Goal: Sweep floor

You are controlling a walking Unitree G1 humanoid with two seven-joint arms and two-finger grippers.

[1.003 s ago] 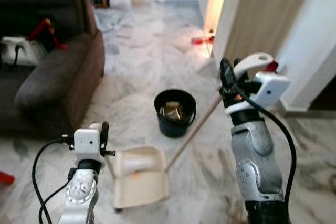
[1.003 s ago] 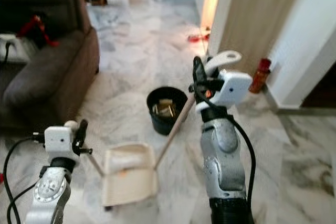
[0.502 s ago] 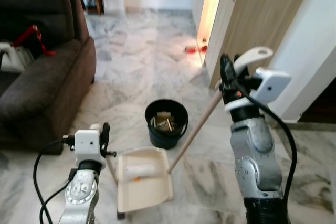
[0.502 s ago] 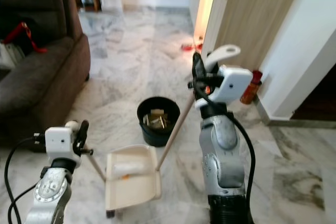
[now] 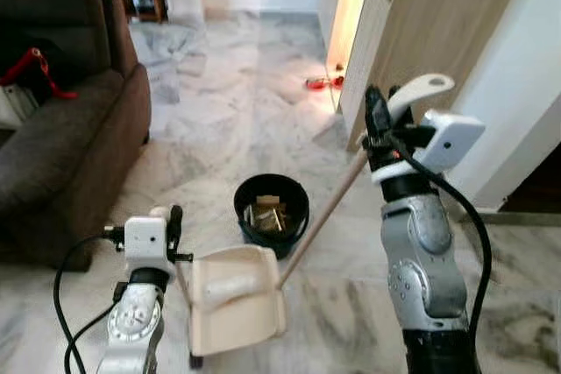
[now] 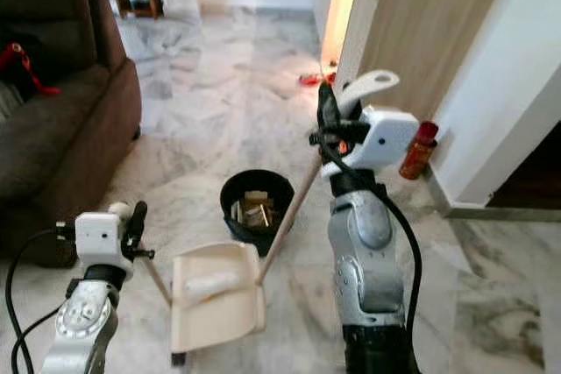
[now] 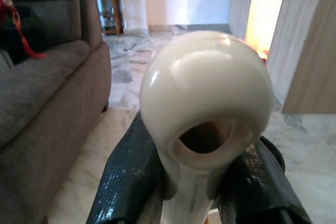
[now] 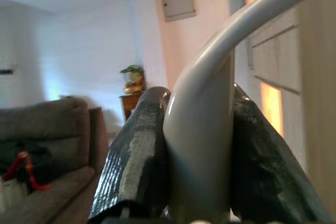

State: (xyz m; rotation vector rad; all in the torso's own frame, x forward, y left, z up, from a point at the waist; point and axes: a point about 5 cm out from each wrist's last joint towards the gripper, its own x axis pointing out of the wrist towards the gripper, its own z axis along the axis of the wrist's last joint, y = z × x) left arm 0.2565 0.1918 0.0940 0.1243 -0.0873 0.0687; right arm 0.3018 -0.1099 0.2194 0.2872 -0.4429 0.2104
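Observation:
My left gripper (image 5: 173, 223) is shut on the broom handle, and a cream dustpan (image 5: 250, 321) sits low over the marble floor in front of me. In the pan lie a white roll (image 5: 230, 286) and a small orange bit. In the left wrist view the handle's rounded end (image 7: 202, 93) sticks out between the black fingers (image 7: 126, 182). My right gripper (image 5: 375, 129) is raised and shut on the dustpan's handle (image 5: 324, 215), which slants down to the pan's far corner. Up close, the grey handle (image 8: 202, 129) is clamped between the fingers (image 8: 136, 156). A black bucket (image 5: 254, 232) of scraps stands just beyond the pan.
A dark brown sofa (image 5: 53, 155) with a red strap (image 5: 31, 63) is on the left. A wooden cabinet (image 5: 421, 24) and white wall stand on the right, with a red can (image 6: 417, 151) at the base. A red item (image 5: 320, 83) lies near the lit doorway.
The whole view has shifted, so the sofa sits further left and the bucket nearer the pan. Both grippers keep the same hold on dustpan and broom.

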